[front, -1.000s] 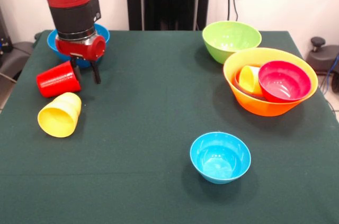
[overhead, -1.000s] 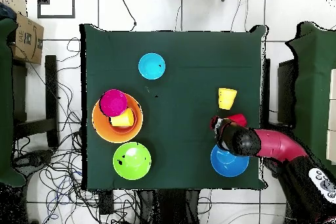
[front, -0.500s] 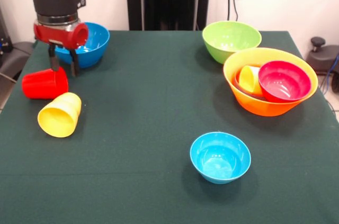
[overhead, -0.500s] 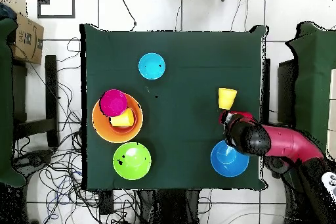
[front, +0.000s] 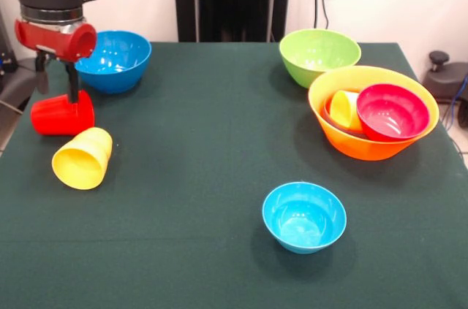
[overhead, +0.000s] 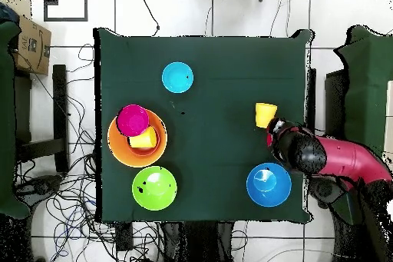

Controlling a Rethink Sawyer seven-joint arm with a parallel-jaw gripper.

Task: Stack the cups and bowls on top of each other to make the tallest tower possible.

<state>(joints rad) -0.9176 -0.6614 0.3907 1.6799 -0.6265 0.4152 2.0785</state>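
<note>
— Orange-yellow large bowl (front: 365, 145), contents?
— One yellow cup (front: 344, 109) lying tilted inside, and a crimson bowl (front: 392, 112) beside it, touching. That pile is the tower, at the front view's right side.
— Other containers?
— Lime green bowl (front: 319, 55) just behind the pile, empty. Blue bowl (front: 113, 60) at the far left corner, empty. Light-blue bowl (front: 303, 216) alone near the front, empty.
— Loose items?
— Red cup (front: 63, 115) on its side at the left edge of the green surface (front: 205, 141); a second yellow cup (front: 82, 158) on its side just in front.
— Gripper (front: 55, 79)?
— Above the red cup. Fingers (front: 72, 84) spread apart, holding nothing; one tip sits at the cup's top.
</note>
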